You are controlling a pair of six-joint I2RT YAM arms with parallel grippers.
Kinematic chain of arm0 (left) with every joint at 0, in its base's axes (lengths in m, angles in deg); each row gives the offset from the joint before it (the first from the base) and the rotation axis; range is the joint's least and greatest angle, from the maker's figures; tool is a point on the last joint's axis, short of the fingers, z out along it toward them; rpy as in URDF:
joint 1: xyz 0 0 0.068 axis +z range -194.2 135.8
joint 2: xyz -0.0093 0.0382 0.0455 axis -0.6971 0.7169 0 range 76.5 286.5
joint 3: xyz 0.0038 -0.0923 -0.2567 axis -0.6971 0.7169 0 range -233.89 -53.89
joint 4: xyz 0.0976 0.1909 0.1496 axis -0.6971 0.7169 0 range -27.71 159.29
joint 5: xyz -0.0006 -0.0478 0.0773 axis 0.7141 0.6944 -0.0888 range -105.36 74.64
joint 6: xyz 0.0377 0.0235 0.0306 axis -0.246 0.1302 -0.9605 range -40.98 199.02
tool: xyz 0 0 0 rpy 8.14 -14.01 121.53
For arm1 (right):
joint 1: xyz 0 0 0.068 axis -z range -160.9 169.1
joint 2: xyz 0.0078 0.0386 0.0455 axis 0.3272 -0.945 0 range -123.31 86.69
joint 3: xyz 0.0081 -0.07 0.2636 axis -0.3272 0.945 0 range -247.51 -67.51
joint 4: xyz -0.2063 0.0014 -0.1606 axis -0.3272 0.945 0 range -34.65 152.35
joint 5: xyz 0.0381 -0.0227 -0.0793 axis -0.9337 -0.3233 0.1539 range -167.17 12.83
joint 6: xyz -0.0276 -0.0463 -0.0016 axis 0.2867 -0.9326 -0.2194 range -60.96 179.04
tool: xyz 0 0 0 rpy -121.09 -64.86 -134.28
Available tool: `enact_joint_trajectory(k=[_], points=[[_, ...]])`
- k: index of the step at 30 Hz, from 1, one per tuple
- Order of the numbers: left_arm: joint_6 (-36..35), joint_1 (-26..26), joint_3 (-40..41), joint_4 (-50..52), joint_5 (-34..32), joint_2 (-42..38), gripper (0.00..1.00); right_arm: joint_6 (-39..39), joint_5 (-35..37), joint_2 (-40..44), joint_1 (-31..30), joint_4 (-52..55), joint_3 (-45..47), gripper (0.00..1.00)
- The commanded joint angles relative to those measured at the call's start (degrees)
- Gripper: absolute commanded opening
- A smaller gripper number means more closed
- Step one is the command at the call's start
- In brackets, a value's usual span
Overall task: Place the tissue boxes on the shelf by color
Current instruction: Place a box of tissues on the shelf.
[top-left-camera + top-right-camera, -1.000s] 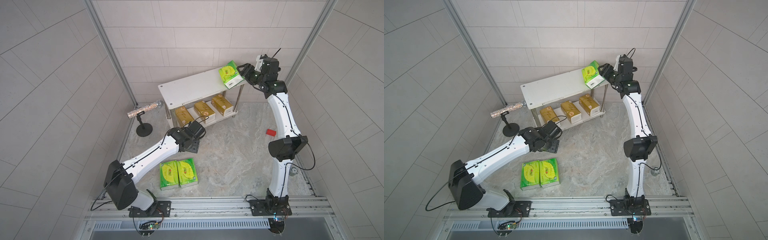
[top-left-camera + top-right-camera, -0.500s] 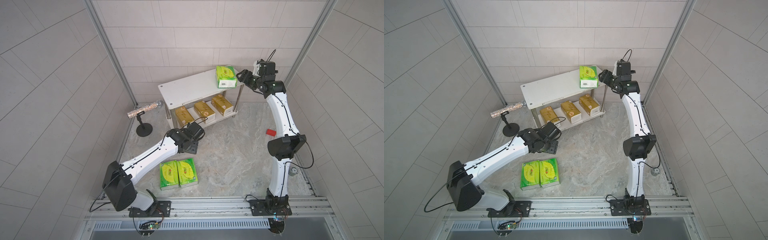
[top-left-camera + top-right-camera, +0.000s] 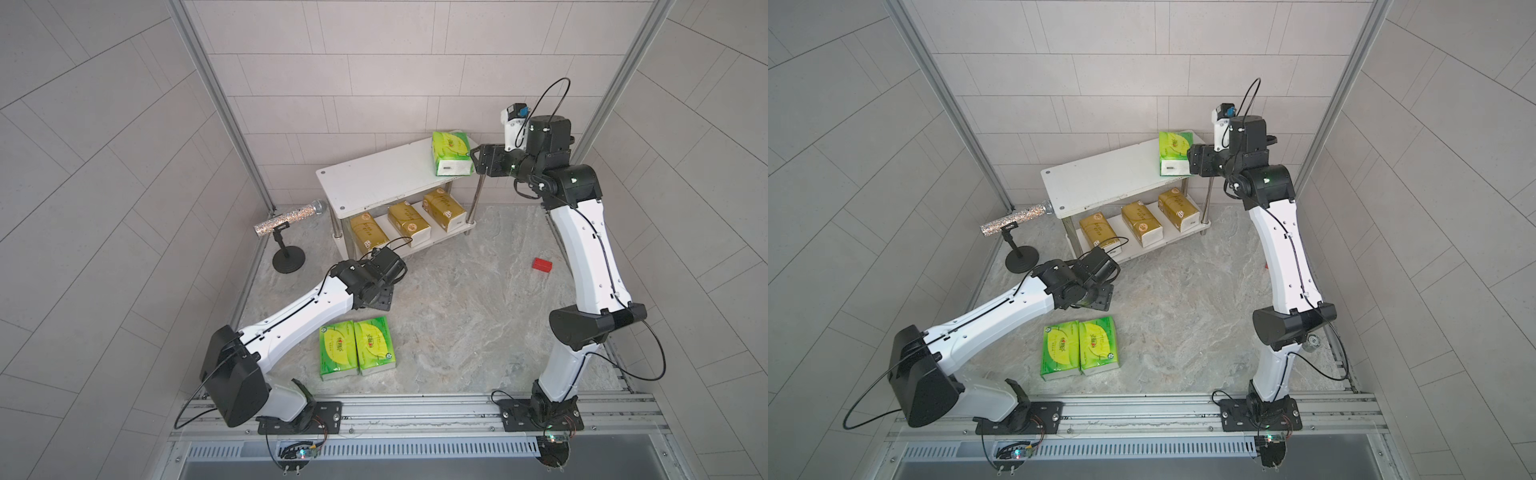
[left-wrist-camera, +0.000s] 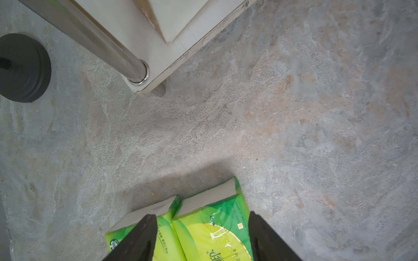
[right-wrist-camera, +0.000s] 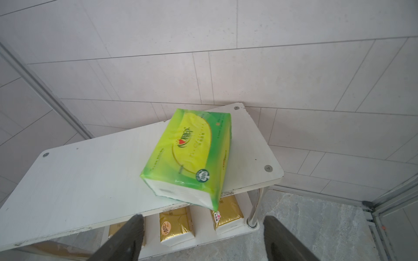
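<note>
**Green tissue pack** (image 5: 192,153): on shelf (image 5: 67,180) top board, near end jutting past edge. Likely light, soft, slick film; grip across long sides.
**Right gripper** (image 5: 203,223): spread wide, empty, short of it.
**Left gripper** (image 4: 201,215): part-open, empty, above two floor packs (image 3: 356,347).

A shelf (image 3: 374,183) is set at the back of the bench (image 3: 457,311). On the right end of its top board one tissue box (image 3: 451,151) is laid, slightly overhanging the front edge. On the lower board three tissue boxes (image 3: 408,222) are lined up side by side. Near the front of the bench, left of centre, two further tissue boxes (image 3: 374,343) are laid touching. A microphone stand (image 3: 288,259) is placed left of the shelf, a small block (image 3: 542,264) to its right.
</note>
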State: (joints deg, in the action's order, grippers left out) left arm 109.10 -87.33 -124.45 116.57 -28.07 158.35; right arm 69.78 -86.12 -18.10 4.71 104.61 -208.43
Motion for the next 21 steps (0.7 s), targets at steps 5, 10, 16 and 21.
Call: enact_joint_trajectory(k=[5, 10, 16, 21], points=[[0.7, 0.3, 2.5, 0.5, 0.4, -2.6, 0.72, -12.2, 14.2, -1.5, -8.9, -1.6, 1.3, 0.90], [0.8, 0.3, 4.0, 0.8, 0.3, -4.0, 0.72, -14.1, 17.0, -5.4, -10.7, -3.9, -0.4, 0.90], [0.8, 0.4, 4.4, 1.2, 0.0, -4.4, 0.72, -14.5, 17.5, -8.6, -11.6, -6.2, -2.4, 0.90], [0.7, 0.4, 3.7, 1.1, -0.4, -3.9, 0.72, -18.1, 23.5, -10.8, -13.1, -8.5, -2.8, 0.94]])
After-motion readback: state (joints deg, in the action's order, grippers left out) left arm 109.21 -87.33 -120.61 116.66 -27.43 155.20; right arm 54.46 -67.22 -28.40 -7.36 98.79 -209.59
